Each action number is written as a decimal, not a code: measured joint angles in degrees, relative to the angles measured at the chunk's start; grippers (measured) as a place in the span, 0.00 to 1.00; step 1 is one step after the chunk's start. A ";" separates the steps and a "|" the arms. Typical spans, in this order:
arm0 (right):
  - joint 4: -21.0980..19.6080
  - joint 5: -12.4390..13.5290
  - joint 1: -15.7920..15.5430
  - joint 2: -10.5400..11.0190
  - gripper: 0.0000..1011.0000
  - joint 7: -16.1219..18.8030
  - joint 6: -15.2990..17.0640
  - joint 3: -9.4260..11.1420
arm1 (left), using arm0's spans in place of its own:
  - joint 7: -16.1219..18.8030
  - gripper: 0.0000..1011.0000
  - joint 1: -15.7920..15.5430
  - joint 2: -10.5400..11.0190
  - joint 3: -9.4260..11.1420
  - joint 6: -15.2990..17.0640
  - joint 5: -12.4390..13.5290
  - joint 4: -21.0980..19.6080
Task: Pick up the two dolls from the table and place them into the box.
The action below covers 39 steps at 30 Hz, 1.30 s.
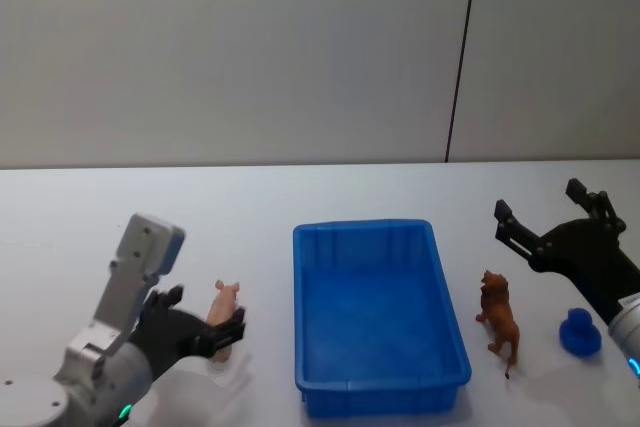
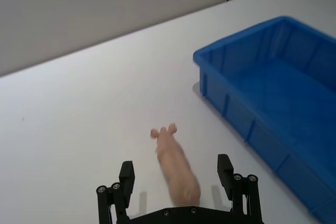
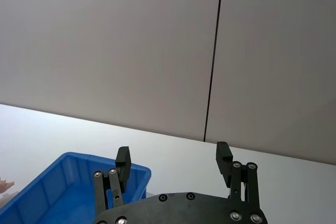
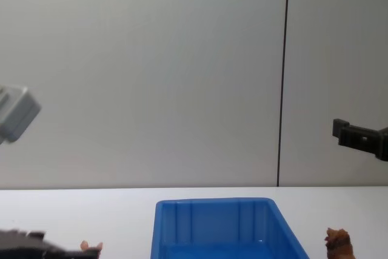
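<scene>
The pale pink doll [image 2: 176, 163], smooth and small-eared, is lying on the worktop, left of the blue box [image 1: 365, 228]. The left gripper [image 2: 176, 166] is straddling it with its fingers [image 2: 126, 176] apart, not touching. The shaggy reddish-brown doll [image 1: 499, 323] is standing right of the box. The right gripper [image 1: 538, 203] is hanging raised over the right side, fingers spread.

- The pig doll [image 2: 172, 156] is located between the fingers [image 2: 127, 176] of the left gripper [image 2: 176, 165].
- The box [image 1: 363, 227] is set to that gripper's right.
- The lion doll [image 1: 499, 319] is stood between the box and the right gripper [image 1: 538, 199].
</scene>
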 joint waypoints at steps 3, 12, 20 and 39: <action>0.00 0.00 0.00 0.00 0.99 0.00 0.00 0.00 | 0.05 0.99 0.54 0.75 -0.64 0.97 -1.91 0.75; 0.00 0.00 0.00 0.00 0.99 0.00 0.00 0.00 | -0.98 0.99 1.04 1.60 -2.02 2.02 -6.54 4.05; 0.00 0.00 0.00 0.00 0.99 0.00 0.00 0.00 | -3.30 0.99 -0.08 1.03 -2.43 1.58 -8.30 7.13; 0.00 0.00 0.00 0.00 0.99 0.00 0.00 0.00 | -6.66 0.99 0.07 1.26 -3.52 -1.87 -11.87 8.81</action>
